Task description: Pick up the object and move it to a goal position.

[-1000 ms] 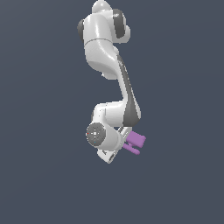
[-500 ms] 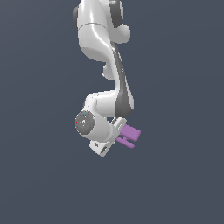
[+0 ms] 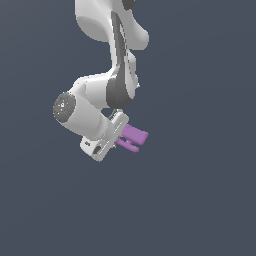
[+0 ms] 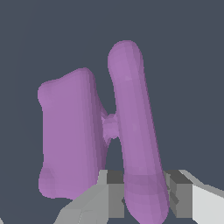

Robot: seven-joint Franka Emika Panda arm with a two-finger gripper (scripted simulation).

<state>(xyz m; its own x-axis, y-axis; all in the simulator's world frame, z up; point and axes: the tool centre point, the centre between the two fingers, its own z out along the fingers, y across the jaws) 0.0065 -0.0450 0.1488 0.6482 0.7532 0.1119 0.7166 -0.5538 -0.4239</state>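
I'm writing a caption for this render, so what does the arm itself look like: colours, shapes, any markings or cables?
The arm is glossy white with rounded, bulbous links and dark grey bands at the joints. One round joint cap is grey and speckled with small coloured dots. The tool has a flat white body with blocky grey fingers. No cables or lettering show.

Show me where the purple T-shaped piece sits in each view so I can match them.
Exterior view: the purple T-shaped piece juts from the hand toward the exterior view's right.
Wrist view: the piece fills the frame, its bar between the fingers.
Shared landmark: its short stem.
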